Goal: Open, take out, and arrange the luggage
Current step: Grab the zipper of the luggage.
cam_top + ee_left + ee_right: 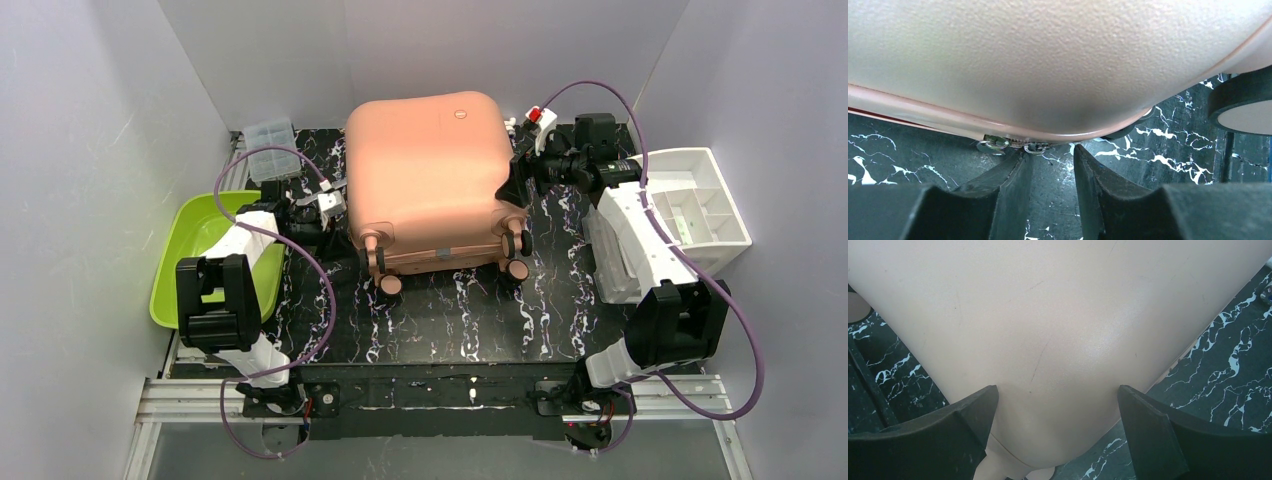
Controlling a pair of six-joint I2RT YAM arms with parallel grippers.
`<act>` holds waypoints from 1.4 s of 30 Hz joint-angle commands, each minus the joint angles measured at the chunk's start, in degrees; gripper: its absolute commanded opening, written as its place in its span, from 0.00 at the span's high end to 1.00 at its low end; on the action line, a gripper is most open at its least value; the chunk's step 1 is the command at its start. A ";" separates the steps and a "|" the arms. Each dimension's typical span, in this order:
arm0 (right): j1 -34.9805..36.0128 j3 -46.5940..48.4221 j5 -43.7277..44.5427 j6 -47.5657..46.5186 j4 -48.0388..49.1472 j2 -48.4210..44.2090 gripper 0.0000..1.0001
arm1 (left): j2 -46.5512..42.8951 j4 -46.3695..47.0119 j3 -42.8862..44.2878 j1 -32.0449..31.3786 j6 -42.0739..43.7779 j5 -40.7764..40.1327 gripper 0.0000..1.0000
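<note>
Low, left hand (pixel 1050 150) slightly parted by luggage (pixel 430 180) zip pulls (pixel 1013 146), right hand (pixel 1056 390) wide astride its corner

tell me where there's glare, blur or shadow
Top view: even light, sharp, mild sheen on the luggage. Left wrist: luggage grain in focus, shadow along its lower edge; left fingers dark. Right wrist: broad soft highlight on the luggage; right fingers dark.

a small enclosed booth is shown from above. a pale grey back wall (pixel 430 50), left wall (pixel 70 150) and right wall (pixel 780 80) are seen. between them a table (pixel 450 320) is set, topped in black with white marble veining. silver metal rails (pixel 190 405) are fixed along its near edge. soft, even light is cast throughout.
</note>
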 commanded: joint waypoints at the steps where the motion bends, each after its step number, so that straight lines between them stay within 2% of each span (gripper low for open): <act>1: 0.88 -0.16 4.32 -2.37 -3.48 3.04 0.02 | -2.36 -0.86 -0.18 -0.37 0.90 4.22 0.65; 4: 0.96 -0.57 4.47 -2.37 -3.47 2.91 0.02 | -2.42 -0.86 0.11 0.11 0.59 5.84 0.64; 8: 0.96 -1.67 4.58 -2.37 -3.11 2.56 0.01 | -2.38 -0.21 0.55 0.86 -0.67 7.97 0.58; 9: 0.96 -1.88 4.50 -2.37 -3.01 2.44 0.02 | -2.42 0.33 0.45 0.92 -1.07 8.26 0.55; 11: 0.96 -2.05 4.41 -2.29 -2.84 2.39 0.02 | -2.41 2.29 0.06 0.96 -2.57 8.90 0.44; 12: 0.96 -2.10 4.34 -2.28 -2.87 2.47 0.02 | -2.32 3.23 -0.16 0.95 -3.18 9.19 0.31; 14: 1.05 -1.97 4.19 -2.21 -2.82 2.61 0.02 | -1.91 4.50 -0.43 0.95 -3.83 10.05 0.29; 16: 1.10 -1.90 4.06 -2.12 -2.94 2.84 0.02 | -1.16 4.87 0.18 0.95 -4.47 10.54 0.30; 18: 1.14 -1.80 3.97 -2.11 -3.02 2.87 0.02 | -0.13 4.85 0.92 0.95 -5.06 10.28 0.33; 21: 1.23 -1.83 4.05 -2.11 -2.97 2.94 0.02 | 1.32 4.73 1.72 0.96 -5.36 9.94 0.44; 25: 1.33 -1.90 4.05 -2.11 -2.92 3.23 0.00 | 3.36 2.08 3.52 0.95 -4.14 11.12 0.73; 26: 1.38 -1.84 3.99 -2.11 -2.93 3.25 0.00 | 3.76 1.17 4.08 0.95 -3.66 11.36 0.68; 27: 1.40 -1.90 3.99 -2.11 -2.91 3.25 0.00 | 4.15 0.36 4.48 0.99 -3.29 11.42 0.82; 34: 1.79 -1.19 4.23 -2.11 -3.36 4.15 0.00 | 2.55 -2.68 4.15 1.05 -0.71 12.40 0.94; 35: 1.88 -0.95 4.23 -2.11 -3.46 4.42 0.00 | 2.32 -3.29 4.10 1.08 -0.33 12.62 1.00; 42: 2.52 -0.50 4.57 -2.19 -3.70 4.83 0.00 | 0.22 -7.19 3.45 1.06 2.94 13.35 1.00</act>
